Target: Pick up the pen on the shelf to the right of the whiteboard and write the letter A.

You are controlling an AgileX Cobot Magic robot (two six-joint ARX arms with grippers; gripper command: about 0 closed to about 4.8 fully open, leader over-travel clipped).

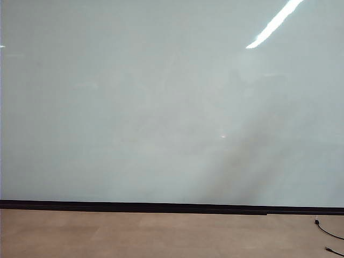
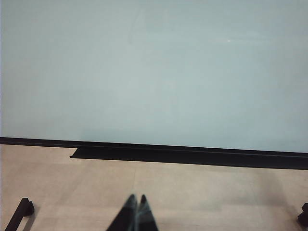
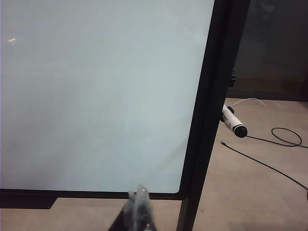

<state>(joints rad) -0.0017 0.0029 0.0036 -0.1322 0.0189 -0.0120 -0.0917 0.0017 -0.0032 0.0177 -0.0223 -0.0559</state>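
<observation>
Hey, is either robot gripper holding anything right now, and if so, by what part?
Nothing is held. The left gripper and the right gripper are both shut on nothing, facing the whiteboard. The pen sits apart, past the board's right edge.

I could read no text, number or sign anywhere. The whiteboard (image 1: 161, 107) was blank in all my views, with nothing written on it. The pen (image 3: 234, 122), at about three o'clock of the board's frame, carried dark print too small and blurred to read.
</observation>
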